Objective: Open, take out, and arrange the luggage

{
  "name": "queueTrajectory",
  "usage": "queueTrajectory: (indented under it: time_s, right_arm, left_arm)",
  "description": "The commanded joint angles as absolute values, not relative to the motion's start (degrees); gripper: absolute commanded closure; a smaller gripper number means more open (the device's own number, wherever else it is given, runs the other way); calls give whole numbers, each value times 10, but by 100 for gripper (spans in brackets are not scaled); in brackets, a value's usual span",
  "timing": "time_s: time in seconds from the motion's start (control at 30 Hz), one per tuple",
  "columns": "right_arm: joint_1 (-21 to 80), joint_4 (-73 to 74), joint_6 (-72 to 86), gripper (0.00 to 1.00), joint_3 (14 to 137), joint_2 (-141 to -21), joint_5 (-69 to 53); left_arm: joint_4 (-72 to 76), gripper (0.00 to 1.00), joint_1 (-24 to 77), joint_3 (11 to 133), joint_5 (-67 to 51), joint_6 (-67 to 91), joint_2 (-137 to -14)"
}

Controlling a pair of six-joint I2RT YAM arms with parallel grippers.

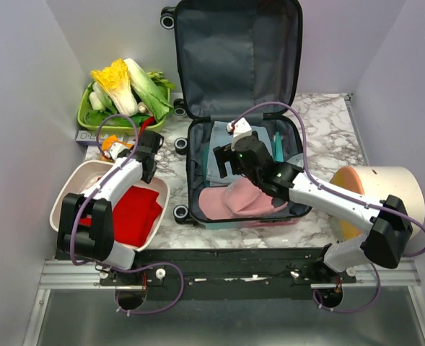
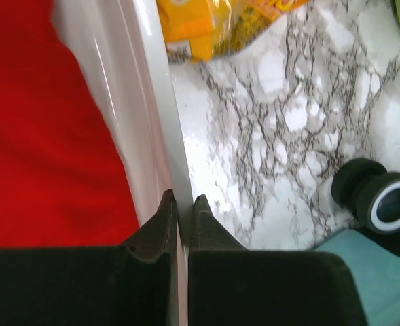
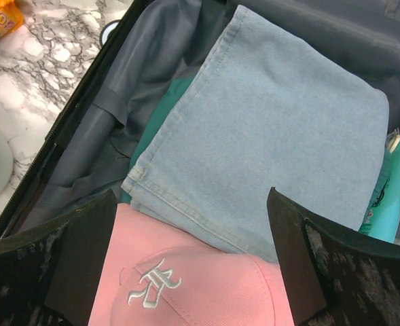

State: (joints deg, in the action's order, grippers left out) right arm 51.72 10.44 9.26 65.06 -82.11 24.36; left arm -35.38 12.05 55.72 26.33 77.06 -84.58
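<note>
The luggage [image 1: 198, 155] lies open on the marble table, its lid [image 1: 237, 50] leaning on the back wall, its dark grey lining [image 3: 111, 115] showing. Inside lie folded light-blue jeans [image 3: 267, 136], a pink cap [image 3: 200, 285] [image 1: 237, 202] and a teal bottle [image 3: 396, 183]. My right gripper [image 1: 226, 164] [image 3: 191, 197] is open and empty, hovering over the cap and jeans. My left gripper [image 1: 151, 167] [image 2: 184, 202] is shut on the right rim of the white basin [image 2: 145, 102] [image 1: 68, 187], which holds a red cloth [image 1: 136, 213].
A green basket [image 1: 88, 119] with cabbage [image 1: 129, 86] stands at the back left. An orange packet [image 1: 115, 148] [image 2: 200, 27] lies beside the basin. A cream cylindrical container [image 1: 382, 194] lies at the right. A black suitcase wheel [image 2: 383, 197] is close to my left gripper.
</note>
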Motion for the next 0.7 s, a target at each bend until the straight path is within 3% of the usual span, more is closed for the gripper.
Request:
queueTrajectory:
  time_s: [0.0,0.37,0.53,0.6,0.63,0.67]
  right_arm:
    - [514,100,113,0,636,-814,250]
    - [514,99,134,0,603,-783,245]
    - [514,102,127,0,594,-768,268]
    - [514,104,120,0,592,-764,280]
    - [515,104,120,0,591,-762,283]
    - [515,104,116,0,591,-759,284]
  left_arm:
    - [-342,100,168,603,244,858,-834]
    - [-480,100,177,756,332,992,-964]
    - [-494,98,172,802,312,983,-997]
    - [-494,89,172,798,300,976,-997]
    - [-493,71,172,794,297,973,-992]
    - [-490,62,172,788,295,969,-980]
